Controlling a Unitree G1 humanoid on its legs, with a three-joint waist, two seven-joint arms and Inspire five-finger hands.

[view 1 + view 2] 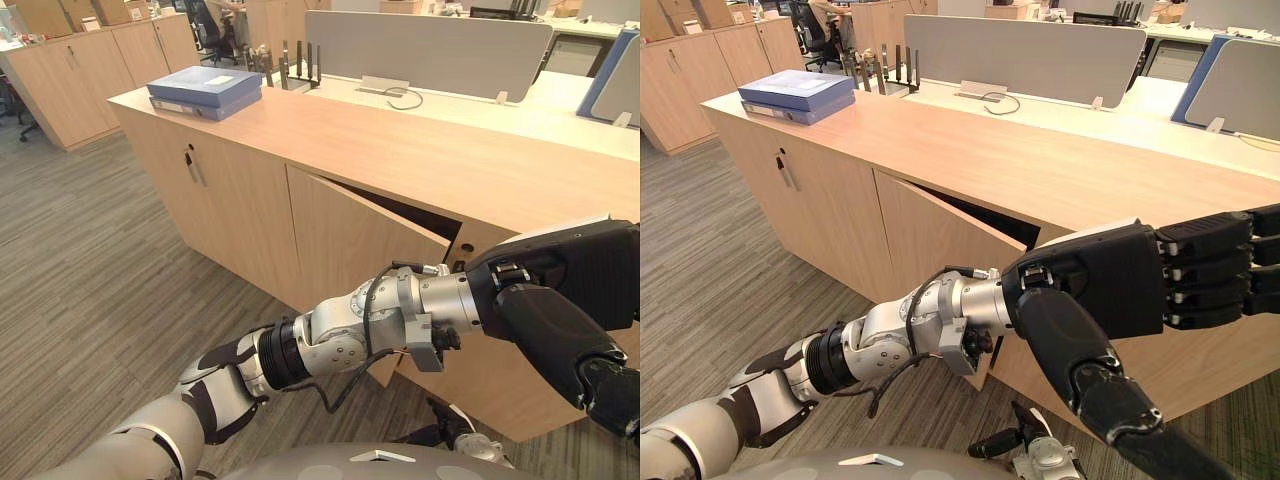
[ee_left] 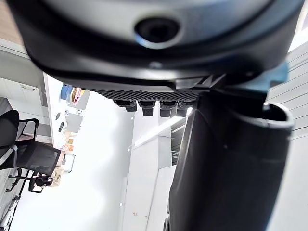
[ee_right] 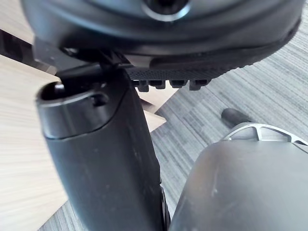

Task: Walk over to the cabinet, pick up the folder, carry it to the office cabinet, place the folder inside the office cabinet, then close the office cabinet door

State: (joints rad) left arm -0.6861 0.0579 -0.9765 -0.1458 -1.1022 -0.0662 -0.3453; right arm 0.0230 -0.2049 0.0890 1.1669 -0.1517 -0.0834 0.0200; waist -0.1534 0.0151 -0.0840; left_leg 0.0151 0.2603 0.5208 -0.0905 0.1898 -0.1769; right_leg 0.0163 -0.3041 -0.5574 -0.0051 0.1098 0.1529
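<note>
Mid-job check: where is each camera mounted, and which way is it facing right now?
Left eye view, right eye view: on the head, looking down at the cabinet, its ajar door and the folder on top; the left arm and left hand cross in front.
Left wrist view: on the left wrist, facing an office chair; the hand's bulk shows.
Right wrist view: on the right wrist, right hand facing the floor and the cabinet.
Shared: both eye views show one scene, slightly offset.

partition screen (image 1: 430, 50) grey | black cable (image 1: 403, 97) on desk (image 1: 560, 115) | office chair (image 1: 210, 35) behind | carpet (image 1: 90, 260) striped
</note>
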